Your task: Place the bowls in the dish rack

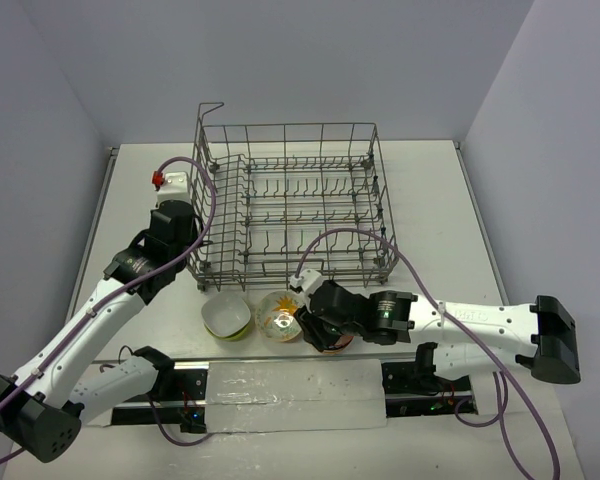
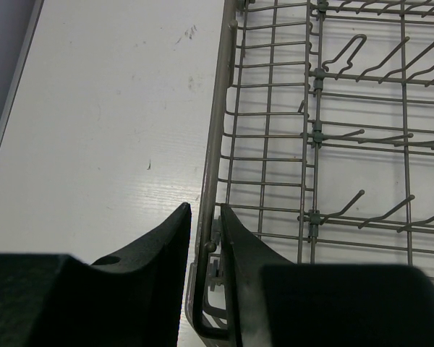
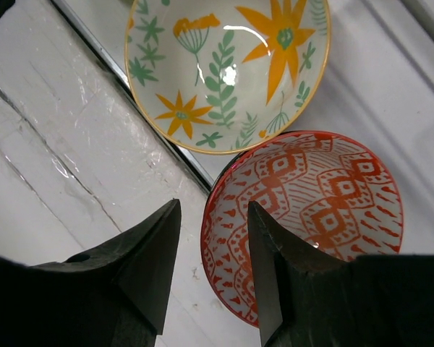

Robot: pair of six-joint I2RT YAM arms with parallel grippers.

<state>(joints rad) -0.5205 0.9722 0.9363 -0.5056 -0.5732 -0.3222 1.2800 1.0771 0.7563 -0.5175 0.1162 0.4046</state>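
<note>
Sitting on the counter (image 1: 430, 200), the wire dish rack (image 1: 290, 127) has a lime-green bowl (image 1: 226, 317) and a yellow-floral bowl (image 1: 278, 315) just off its near edge.

From the left wrist, the left tool (image 2: 205, 210), barely parted, straddles the rack's corner wire; whether it pinches the wire I cannot tell.

From the right wrist, the right tool (image 3: 213, 206) stands half open astride the rim of the red-orange bowl (image 3: 311, 195), one finger inside, nothing clamped. The floral bowl lies just ahead of it.

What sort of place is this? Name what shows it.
Probably a robot test bench, not a kitchen: a plain white table between bare grey walls, white-and-black robot arms bolted at its near edge, and a large grey wire dish rack with no sink.
</note>
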